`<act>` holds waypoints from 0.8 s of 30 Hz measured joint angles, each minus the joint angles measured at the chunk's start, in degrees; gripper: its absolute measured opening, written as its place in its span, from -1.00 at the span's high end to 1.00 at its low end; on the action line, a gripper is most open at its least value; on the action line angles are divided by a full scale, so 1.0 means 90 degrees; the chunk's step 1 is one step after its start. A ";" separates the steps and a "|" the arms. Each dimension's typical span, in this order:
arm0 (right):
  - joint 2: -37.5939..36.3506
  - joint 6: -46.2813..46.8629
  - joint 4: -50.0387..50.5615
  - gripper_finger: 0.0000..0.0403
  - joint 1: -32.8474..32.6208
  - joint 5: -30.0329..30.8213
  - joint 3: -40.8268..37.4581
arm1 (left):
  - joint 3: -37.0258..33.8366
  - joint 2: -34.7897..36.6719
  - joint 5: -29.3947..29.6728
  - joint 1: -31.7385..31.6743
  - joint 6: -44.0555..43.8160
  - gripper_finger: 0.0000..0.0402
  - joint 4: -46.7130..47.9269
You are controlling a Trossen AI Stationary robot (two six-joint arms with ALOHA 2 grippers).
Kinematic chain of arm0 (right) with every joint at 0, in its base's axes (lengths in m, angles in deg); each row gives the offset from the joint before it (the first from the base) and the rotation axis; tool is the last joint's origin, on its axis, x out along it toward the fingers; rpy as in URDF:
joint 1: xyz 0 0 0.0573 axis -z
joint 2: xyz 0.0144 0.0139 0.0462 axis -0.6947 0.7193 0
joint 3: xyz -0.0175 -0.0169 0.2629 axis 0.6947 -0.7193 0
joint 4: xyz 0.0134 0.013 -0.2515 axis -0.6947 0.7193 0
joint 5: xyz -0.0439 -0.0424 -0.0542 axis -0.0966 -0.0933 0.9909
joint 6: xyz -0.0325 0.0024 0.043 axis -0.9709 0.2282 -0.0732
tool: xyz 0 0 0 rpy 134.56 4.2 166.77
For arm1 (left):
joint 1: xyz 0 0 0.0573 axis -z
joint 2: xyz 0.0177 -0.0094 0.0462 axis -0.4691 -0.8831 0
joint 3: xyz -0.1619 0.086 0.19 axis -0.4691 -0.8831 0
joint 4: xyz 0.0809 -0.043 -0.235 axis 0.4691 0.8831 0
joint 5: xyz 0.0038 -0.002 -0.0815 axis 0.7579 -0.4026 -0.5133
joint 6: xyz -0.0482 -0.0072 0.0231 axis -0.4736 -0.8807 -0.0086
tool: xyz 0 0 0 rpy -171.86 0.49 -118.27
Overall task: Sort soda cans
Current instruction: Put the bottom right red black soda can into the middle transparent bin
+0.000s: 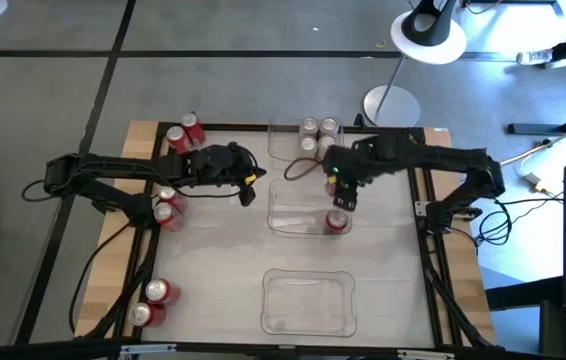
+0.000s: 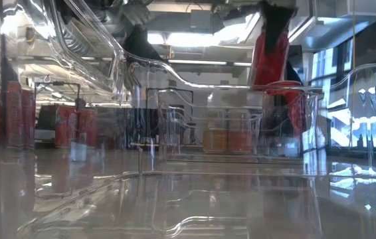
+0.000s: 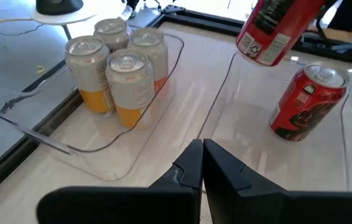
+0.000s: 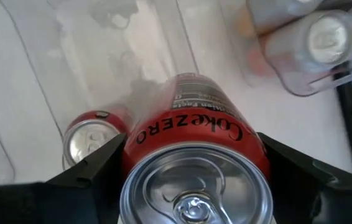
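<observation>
The red can point(image 4: 194, 168) fills the right wrist view, clamped between the two fingers of the right gripper point(image 1: 341, 195), which holds it in the air above the middle tray point(image 1: 281, 222), where another red can point(image 1: 336, 222) stands upright in the right corner. The left gripper point(image 1: 248, 185) has its fingers point(image 3: 191, 163) pressed together with nothing between them, and it hangs just left of the trays. Four silver cans point(image 3: 117, 68) stand in the far tray point(image 1: 285, 135), and more red cans are on the table point(image 1: 223, 285): a pair at the far left point(image 1: 185, 133), a pair under the left arm point(image 1: 168, 205) and a pair near the front left corner point(image 1: 153, 302).
</observation>
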 joint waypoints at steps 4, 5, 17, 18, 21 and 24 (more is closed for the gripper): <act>0.0327 -0.0251 -0.0090 -0.41 0.0364 -0.0485 0.0000 | 0.0000 -0.0037 0.0000 0.0003 0.0092 0.98 0.0021; 0.0426 -0.0302 -0.0086 -0.41 0.0435 -0.0572 0.0000 | 0.0000 -0.0043 0.0000 0.0005 0.0115 0.98 0.0021; 0.1166 -0.0738 -0.0475 -0.41 0.0628 -0.0954 -0.0269 | 0.0000 -0.0047 0.0000 0.0032 0.0253 0.98 0.0015; 0.1173 -0.0712 -0.0640 -0.41 0.0628 -0.0973 -0.0410 | 0.0000 -0.0047 0.0000 0.0032 0.0253 0.98 0.0016; 0.1179 -0.0690 -0.1031 -0.41 0.0628 -0.1076 -0.0860 | 0.0000 -0.0047 0.0000 0.0032 0.0253 0.98 0.0016; 0.1179 -0.0664 -0.1424 -0.41 0.0625 -0.1173 -0.1286 | 0.0000 -0.0047 -0.0002 0.0032 0.0250 0.98 0.0016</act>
